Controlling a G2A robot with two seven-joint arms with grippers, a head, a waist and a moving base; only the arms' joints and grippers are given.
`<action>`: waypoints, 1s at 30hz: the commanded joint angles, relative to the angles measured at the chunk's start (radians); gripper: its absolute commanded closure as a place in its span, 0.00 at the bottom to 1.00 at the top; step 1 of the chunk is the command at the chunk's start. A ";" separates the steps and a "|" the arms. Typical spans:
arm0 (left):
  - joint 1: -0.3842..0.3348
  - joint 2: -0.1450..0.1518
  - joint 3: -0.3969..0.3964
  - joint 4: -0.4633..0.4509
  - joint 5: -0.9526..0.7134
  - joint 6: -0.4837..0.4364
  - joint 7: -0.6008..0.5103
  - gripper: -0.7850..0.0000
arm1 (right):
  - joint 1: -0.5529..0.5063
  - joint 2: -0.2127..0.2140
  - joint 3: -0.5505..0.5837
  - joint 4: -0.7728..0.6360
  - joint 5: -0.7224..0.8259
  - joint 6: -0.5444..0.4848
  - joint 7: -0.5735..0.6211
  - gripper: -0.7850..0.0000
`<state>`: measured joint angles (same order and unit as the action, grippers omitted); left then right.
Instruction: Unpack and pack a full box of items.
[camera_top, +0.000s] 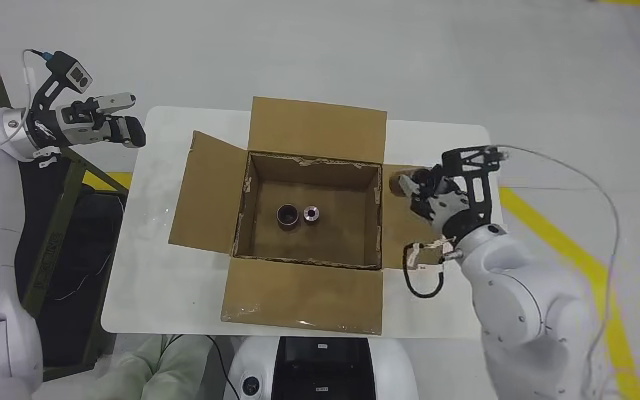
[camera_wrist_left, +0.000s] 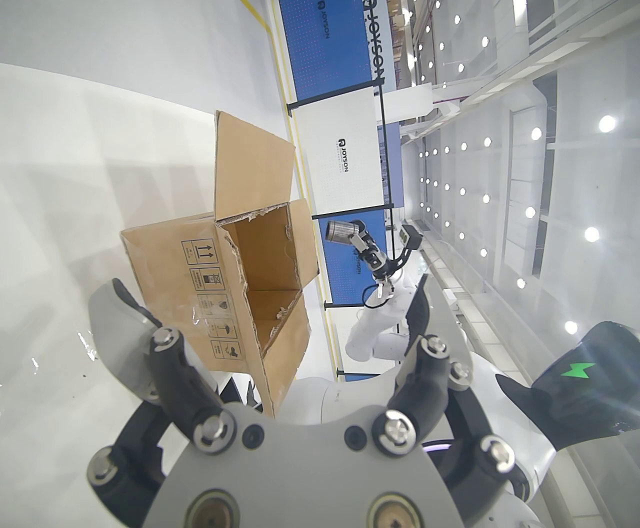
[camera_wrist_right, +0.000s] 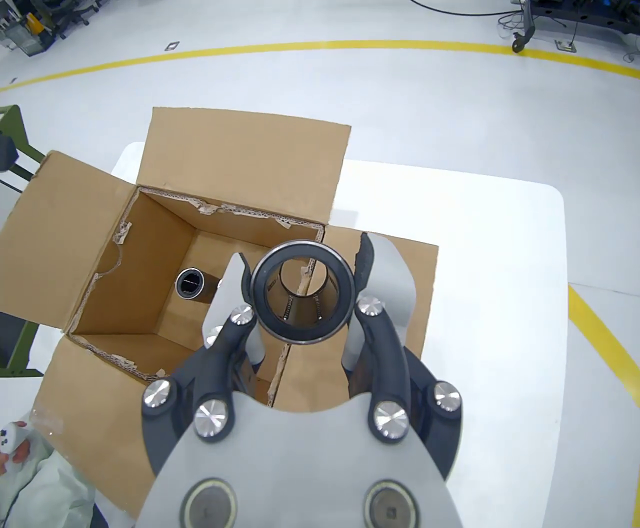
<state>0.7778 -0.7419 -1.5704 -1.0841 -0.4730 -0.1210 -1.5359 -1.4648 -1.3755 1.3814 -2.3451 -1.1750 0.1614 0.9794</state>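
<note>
An open cardboard box stands in the middle of the white table, all flaps folded outward. On its floor lie a dark metal cylinder and a smaller one. My right gripper hangs over the box's right flap, shut on a metal sleeve with a black rim, seen end-on between its fingers. From the left wrist view that sleeve is raised beyond the box. My left gripper is off the table's far left corner, open, nothing between its fingers.
A green metal frame and a dark object stand beside the table's left edge. Yellow floor lines run to the right. A person's sleeve is at the table's near edge. Bare table lies right of the box.
</note>
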 joint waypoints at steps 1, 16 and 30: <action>0.000 0.000 0.000 0.000 0.000 0.000 0.000 0.00 | -0.005 0.002 0.041 0.004 0.024 -0.004 -0.004 1.00; 0.000 0.000 0.000 0.000 0.000 0.000 0.000 0.00 | -0.045 0.021 0.282 0.092 0.114 0.005 -0.019 1.00; 0.000 0.000 0.000 0.000 0.000 0.000 0.000 0.00 | -0.063 0.026 0.259 0.224 -0.009 0.106 -0.077 1.00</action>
<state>0.7778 -0.7419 -1.5704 -1.0841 -0.4730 -0.1210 -1.5359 -1.5287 -1.3494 1.6432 -2.1307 -1.1823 0.2592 0.9060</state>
